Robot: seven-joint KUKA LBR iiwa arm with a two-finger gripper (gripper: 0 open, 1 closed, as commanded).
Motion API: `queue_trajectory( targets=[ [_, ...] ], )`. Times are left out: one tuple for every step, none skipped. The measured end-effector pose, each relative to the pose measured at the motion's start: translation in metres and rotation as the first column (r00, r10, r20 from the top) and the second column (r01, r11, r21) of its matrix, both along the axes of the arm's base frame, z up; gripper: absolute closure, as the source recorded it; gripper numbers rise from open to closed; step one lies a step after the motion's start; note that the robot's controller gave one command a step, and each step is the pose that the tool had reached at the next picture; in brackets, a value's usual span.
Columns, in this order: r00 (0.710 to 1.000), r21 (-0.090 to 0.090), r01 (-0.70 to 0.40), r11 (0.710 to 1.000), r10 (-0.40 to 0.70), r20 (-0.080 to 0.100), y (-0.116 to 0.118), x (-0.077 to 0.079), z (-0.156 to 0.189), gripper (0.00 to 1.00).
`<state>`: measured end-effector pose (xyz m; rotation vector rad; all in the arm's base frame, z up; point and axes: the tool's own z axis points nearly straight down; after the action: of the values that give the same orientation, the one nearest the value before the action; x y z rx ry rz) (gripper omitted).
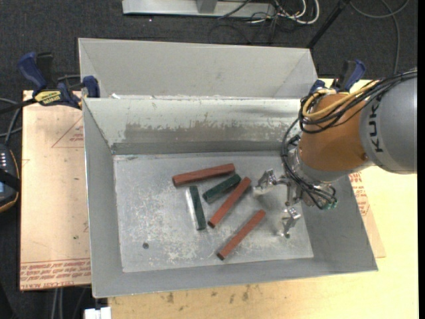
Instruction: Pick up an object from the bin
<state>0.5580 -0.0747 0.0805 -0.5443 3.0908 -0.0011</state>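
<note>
The arm, with its orange wrist cover and cables, is reaching in from the right and is positioning the end effector (277,203) low over the right part of the grey metal bin (199,111), above bare floor. The two fingers are standing spread apart, one pointing toward the bin's back and one toward its front, and nothing is lying between them, so the end effector is gripping no thing. Five bars are lying loosely grouped on the floor just left of it. The lower red-brown bar (241,234) is lying diagonally, with its upper end just beside the front finger but apart from it. The middle red-brown bar (230,202) is lying parallel to it, with its upper end near the back finger. The dark green bar (222,187) is resting against the middle bar's left side. The long red-brown bar (204,175) is lying almost level, nearest the back wall. The dark green and white bar (196,208) is lying farthest left, well apart from the end effector
</note>
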Motion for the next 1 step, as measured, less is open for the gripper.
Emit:
queue_trajectory(
  targets=[
    [0.977,-0.006,-0.210,0.978,0.210,0.026,0.0722,-0.0352,0.0002,1.00]
  ],
)
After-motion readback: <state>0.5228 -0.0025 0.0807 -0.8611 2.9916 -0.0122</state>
